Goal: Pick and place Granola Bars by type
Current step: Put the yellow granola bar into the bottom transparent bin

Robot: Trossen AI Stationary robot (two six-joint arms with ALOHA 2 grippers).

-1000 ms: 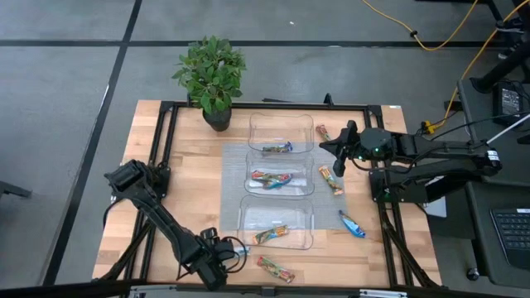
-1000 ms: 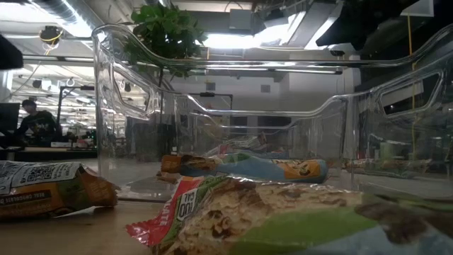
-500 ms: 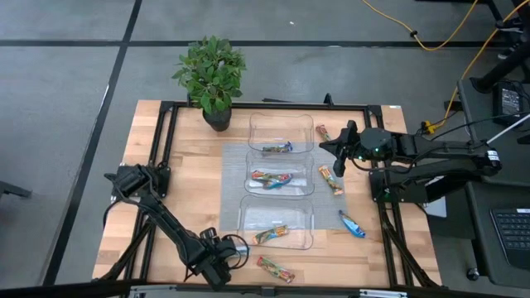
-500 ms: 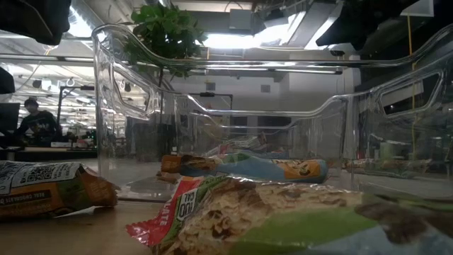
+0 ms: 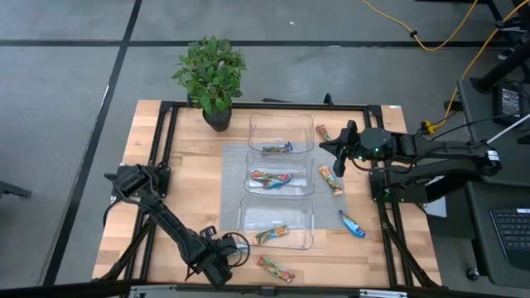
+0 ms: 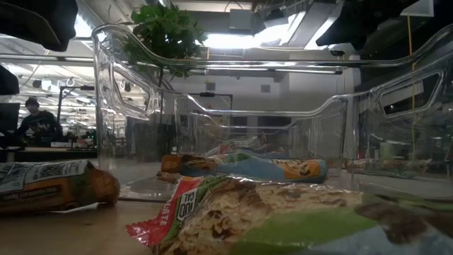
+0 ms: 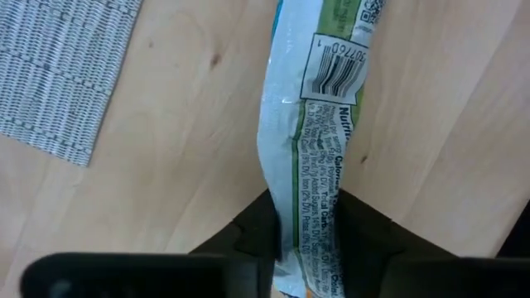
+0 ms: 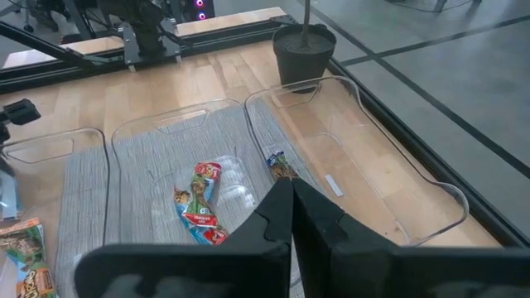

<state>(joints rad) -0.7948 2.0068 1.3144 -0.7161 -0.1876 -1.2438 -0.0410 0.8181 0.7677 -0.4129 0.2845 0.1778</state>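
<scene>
A granola bar in a white and green wrapper (image 7: 319,124) lies flat on the wood near the table's front edge, left of the trays (image 5: 240,248). It also shows at the left of the low view (image 6: 49,188). My left gripper (image 7: 310,248) stands over it and is shut on it (image 5: 228,255). My right gripper (image 5: 335,155) hovers shut at the far right, beside the trays (image 8: 291,203). Three clear trays hold bars: a blue one (image 5: 277,149), red-multicoloured ones (image 5: 273,178) and an orange one (image 5: 272,234). My left gripper pinches the bar's two long edges (image 7: 319,207) between its two fingers (image 7: 257,236), near one end of the bar. The fingers come from above, pointing down, and lie across it. The wrapper is squeezed narrow there, and the rest of the bar lies on the wood.
Loose bars lie on the table at the front (image 5: 275,268) and right of the trays (image 5: 352,223), (image 5: 331,180), (image 5: 323,132). A potted plant (image 5: 211,74) stands at the far edge. A grey mat (image 5: 232,178) lies under the trays.
My left gripper has come down over the white and green bar and shut on it. In the low view the bar's wrapper has been drawn in and its near end has shifted a little. My right arm has kept still.
</scene>
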